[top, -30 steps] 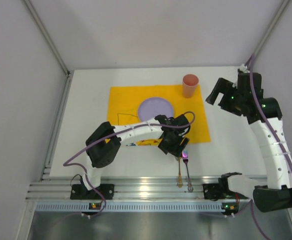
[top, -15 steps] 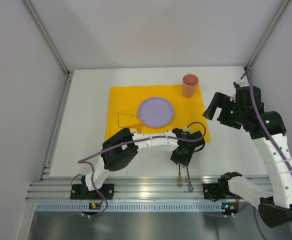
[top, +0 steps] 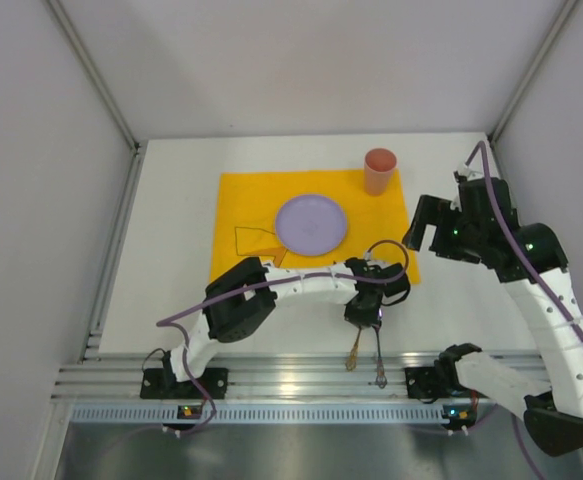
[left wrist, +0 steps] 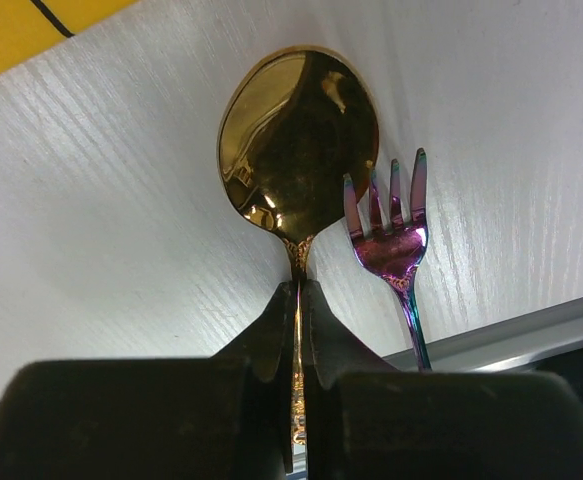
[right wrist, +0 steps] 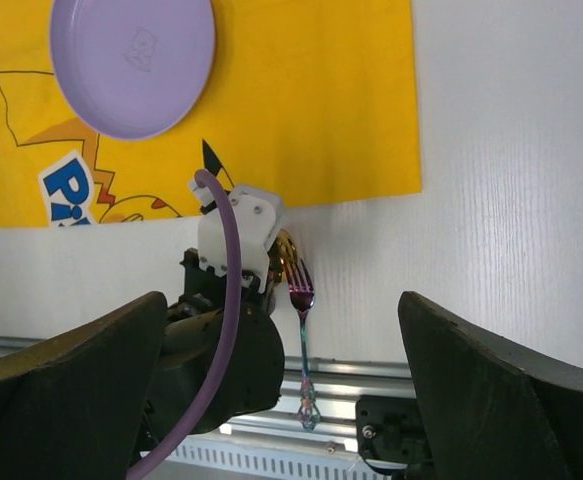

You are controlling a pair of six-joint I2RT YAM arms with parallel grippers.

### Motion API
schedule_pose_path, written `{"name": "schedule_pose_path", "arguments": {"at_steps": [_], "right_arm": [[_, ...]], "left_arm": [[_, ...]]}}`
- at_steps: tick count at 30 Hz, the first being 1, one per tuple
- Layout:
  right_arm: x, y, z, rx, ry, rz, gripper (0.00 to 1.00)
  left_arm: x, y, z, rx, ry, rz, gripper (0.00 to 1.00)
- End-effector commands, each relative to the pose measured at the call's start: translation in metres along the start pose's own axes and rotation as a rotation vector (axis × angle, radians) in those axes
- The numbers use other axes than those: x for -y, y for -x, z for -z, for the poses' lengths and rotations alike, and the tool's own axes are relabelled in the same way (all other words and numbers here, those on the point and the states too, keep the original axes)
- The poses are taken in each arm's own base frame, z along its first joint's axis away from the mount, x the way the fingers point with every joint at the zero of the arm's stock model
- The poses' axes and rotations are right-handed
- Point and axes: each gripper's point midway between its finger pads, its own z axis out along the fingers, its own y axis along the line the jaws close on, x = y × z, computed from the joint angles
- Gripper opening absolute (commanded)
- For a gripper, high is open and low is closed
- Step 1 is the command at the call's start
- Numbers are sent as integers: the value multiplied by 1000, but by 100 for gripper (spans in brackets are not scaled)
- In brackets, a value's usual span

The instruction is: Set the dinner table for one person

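On the white dinner table (top: 171, 250), near its front edge, a gold spoon (left wrist: 299, 145) lies beside an iridescent purple fork (left wrist: 391, 235). My left gripper (left wrist: 299, 290) is shut on the spoon's neck, just below the bowl. In the top view, the left gripper (top: 363, 318) hides the spoon's bowl, and the spoon's handle (top: 354, 352) slants over the rail next to the fork (top: 378, 355). My right gripper (top: 423, 235) hovers open and empty above the table, right of the mat. Its wrist view looks down on the left arm and the fork (right wrist: 302, 330).
A yellow printed mat (top: 241, 200) holds a lilac plate (top: 311, 221), with a pink cup (top: 379, 170) at its far right corner. An aluminium rail (top: 271, 375) runs along the table's near edge. White walls enclose the left, back and right sides.
My left gripper moved from the mat's front edge down onto the spoon and closed on its neck, and the spoon's handle now slants left. The right arm drifted slightly left and lower.
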Motion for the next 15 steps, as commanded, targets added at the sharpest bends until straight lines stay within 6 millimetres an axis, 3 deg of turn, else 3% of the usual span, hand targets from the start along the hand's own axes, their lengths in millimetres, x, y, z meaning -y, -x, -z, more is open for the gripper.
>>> {"name": "schedule_pose_path", "arguments": {"at_steps": [1,4,8,12,15], "right_arm": [[-3,9,8,50,7,27,100],[-4,14,11,62,10,24,100],[-5,31,25,138,2,8,100],[-3,50,44,210,-21,-27,100],[-3,61,57,254,-20,-39,100]], "left_arm": [[-40,-20,-27,-30,174,-10,0],[-48,-10,-7,6,217,-8,0],[-40,17,28,75,169,15,0],[-30,63,56,154,108,63,0],[-28,98,65,217,87,95,0]]}}
